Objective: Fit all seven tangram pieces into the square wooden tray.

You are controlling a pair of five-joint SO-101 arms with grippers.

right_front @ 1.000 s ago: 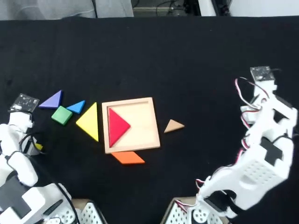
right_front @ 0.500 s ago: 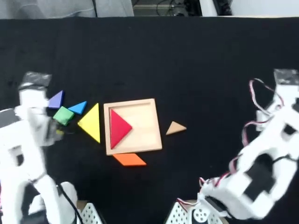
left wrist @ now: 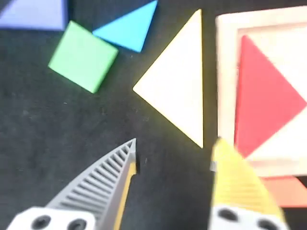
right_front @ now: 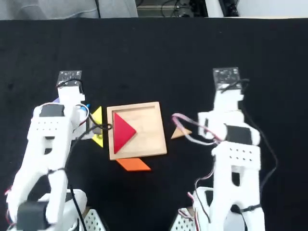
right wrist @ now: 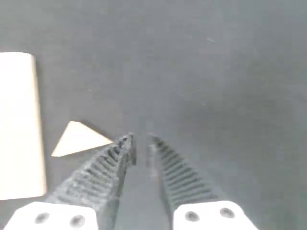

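Looking down from above, the tray (right_front: 150,140) holds a red triangle (right_front: 122,131), its long edge along the left wall and its apex pointing right. By the left wrist, the left gripper (left wrist: 176,146) gapes wide near a yellow triangle (left wrist: 177,100), whose long edge lies alongside the tray. By the right wrist, the right gripper (right wrist: 140,139), narrowly parted, sits beside a tan triangle (right wrist: 79,139).

On the black table (right_front: 159,57) the square wooden tray (right_front: 149,140) lies nearer the front edge than the back, a red triangle (right_front: 122,131) against its left wall, an orange parallelogram (right_front: 133,164) just beside its front rim, a tan triangle (right_front: 183,133) near its right side, and a yellow triangle (right_front: 96,117) at its left, partly hidden by the left arm (right_front: 48,139).
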